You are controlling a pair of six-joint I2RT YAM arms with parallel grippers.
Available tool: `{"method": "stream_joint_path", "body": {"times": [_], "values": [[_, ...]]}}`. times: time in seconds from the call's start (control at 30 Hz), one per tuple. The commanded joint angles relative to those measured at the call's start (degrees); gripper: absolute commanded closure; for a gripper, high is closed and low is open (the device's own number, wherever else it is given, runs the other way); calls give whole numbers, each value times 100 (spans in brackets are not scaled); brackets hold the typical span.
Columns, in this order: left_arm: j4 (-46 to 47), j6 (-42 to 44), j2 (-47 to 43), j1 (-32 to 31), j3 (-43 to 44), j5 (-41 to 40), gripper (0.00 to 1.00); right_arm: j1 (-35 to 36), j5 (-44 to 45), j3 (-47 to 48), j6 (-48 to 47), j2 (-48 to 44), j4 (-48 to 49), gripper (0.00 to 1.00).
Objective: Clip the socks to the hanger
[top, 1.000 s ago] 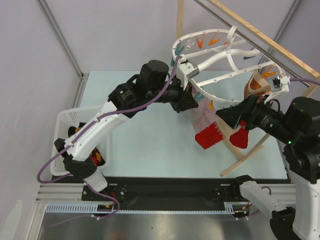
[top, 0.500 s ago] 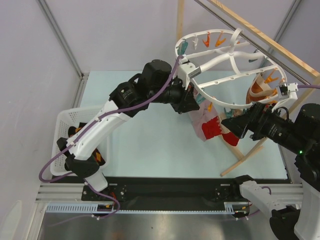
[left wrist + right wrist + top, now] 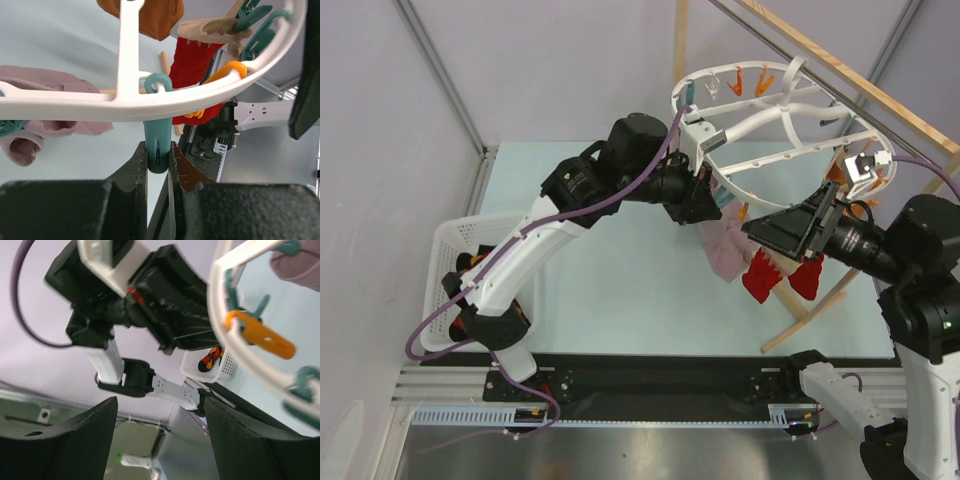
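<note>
The white round hanger [image 3: 790,100] hangs tilted from the wooden rack, with teal and orange clips on its rim. My left gripper [image 3: 705,205] is at the ring's near-left rim, shut on a dangling teal clip [image 3: 158,152] under the white rim [image 3: 150,102]. My right gripper [image 3: 782,232] is wide open and empty, just right of the ring's near edge, pointing left; its view [image 3: 157,440] shows an orange clip [image 3: 260,335]. The argyle socks [image 3: 212,357] lie in the white basket [image 3: 445,240] at the far left, partly hidden by the left arm.
A mauve-pink cloth [image 3: 725,245] and two red cloths [image 3: 760,275] hang from the ring between the grippers. An orange-brown garment [image 3: 150,15] hangs at the ring's right side. Wooden rack poles [image 3: 840,70] cross behind and slant down to the table [image 3: 810,305].
My right gripper has dipped and then risen back toward the ring's near edge, still open. The ring has shifted up a little and the red cloths have swung. My left gripper keeps its hold.
</note>
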Motion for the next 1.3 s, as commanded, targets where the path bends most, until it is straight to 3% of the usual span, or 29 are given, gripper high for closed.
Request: {"method": "stream_joint_path", "body": {"times": [0.0, 0.17, 0.3, 0.57, 0.8, 0.97, 1.27], "values": [[41, -182, 16, -61, 374, 232, 100, -7, 419, -157, 988, -101, 886, 26], [58, -252, 51, -61, 409, 293, 100, -7, 1402, -95, 953, -162, 658, 32], [67, -252, 60, -61, 444, 276, 100, 11, 1405, -341, 1076, -110, 692, 43], [120, -278, 236, -61, 567, 346, 100, 169, 1921, -139, 594, 66, 210, 44], [357, -419, 324, -61, 567, 688, 100, 740, 2960, -533, 180, 66, 226, 47], [471, -507, 359, -61, 559, 891, 100, 1530, 3750, -859, 118, 145, 472, 50], [480, -498, 297, -69, 418, 759, 100, 2375, 5333, -1184, 206, 67, 692, 48]]}}
